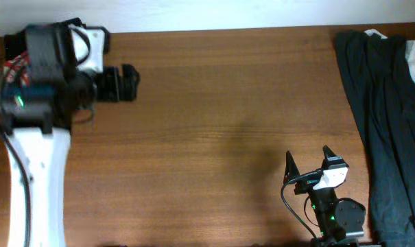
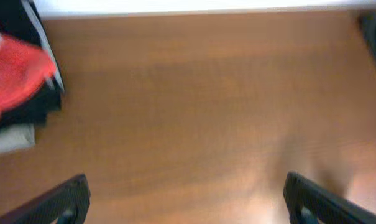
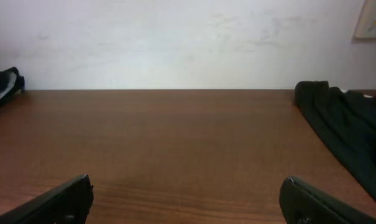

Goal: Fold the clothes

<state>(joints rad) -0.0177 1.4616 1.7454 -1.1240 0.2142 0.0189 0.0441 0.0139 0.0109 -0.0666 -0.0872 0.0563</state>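
Note:
The clothes [image 2: 13, 74], an orange-red bunched garment, lie on a pile of black folded garments [image 2: 26, 112] at the far left of the left wrist view. My left gripper [image 2: 184, 186] is open over bare wood, to the right of the pile and apart from it. In the overhead view the left gripper [image 1: 127, 84] sits at the back left and the arm hides the pile. My right gripper [image 1: 307, 156] stands open near the front edge, nothing between its fingers [image 3: 69, 199]. A sliver of red on the black pile [image 3: 1, 84] shows far left in the right wrist view.
A long dark grey garment [image 1: 385, 116] drapes down the right side of the wooden table [image 1: 214, 116] and also shows as the dark garment [image 3: 346, 127] in the right wrist view. A white wall [image 3: 175, 37] backs the table.

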